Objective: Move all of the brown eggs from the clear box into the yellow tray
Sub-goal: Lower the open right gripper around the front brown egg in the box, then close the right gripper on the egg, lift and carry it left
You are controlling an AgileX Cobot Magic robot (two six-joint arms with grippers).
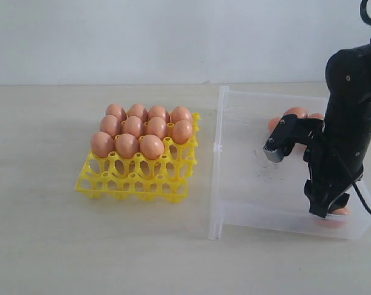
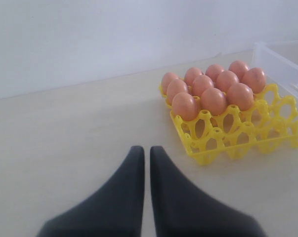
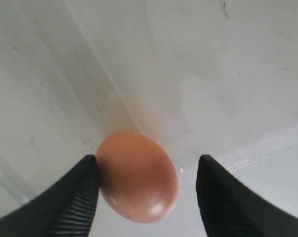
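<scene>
Straddling an egg (image 3: 137, 177) in the clear box (image 1: 217, 184), your right jaws stand part open, holding nothing; close them evenly on it, then lift toward the yellow tray (image 1: 136, 183).

Glossy smooth egg (image 3: 136, 175); translucent plastic box (image 1: 217, 184).

The eggs (image 1: 133, 126) are smooth orange-brown. The tray (image 1: 133, 181) is bright yellow, an open lattice. The box (image 1: 247, 184) is milky clear, its floor flecked with dark marks, perhaps smudges. The tabletop (image 1: 50, 233) is pale beige. The left end effector (image 2: 146, 155) and right end effector (image 3: 146, 170) are black, the right one ribbed inside.
</scene>
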